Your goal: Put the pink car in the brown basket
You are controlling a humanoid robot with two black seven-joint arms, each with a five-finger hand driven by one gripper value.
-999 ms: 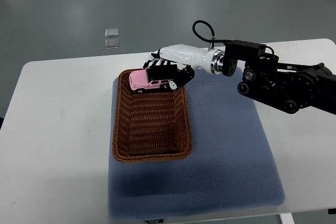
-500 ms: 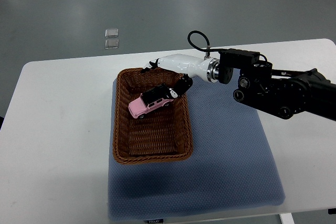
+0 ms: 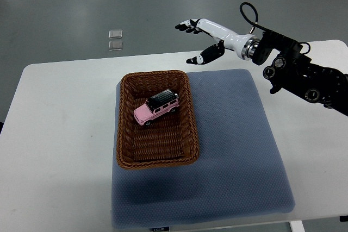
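On the blue mat (image 3: 234, 150), a small label (image 3: 159, 230) is showing, too small to read. Pink car (image 3: 156, 108) is sitting inside brown basket (image 3: 122, 134) on white table (image 3: 60, 134) over grey floor (image 3: 65, 4). Right hand (image 3: 202, 39) is hovering beyond the basket, fingers spread, gripping nothing.

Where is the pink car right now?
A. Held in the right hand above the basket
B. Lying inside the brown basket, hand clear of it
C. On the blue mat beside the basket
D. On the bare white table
B: the pink car sits inside the brown basket, while the right hand is open and off beyond the basket's far corner, holding nothing.

Blue mat (image 3: 239, 156) on white table (image 3: 60, 134)
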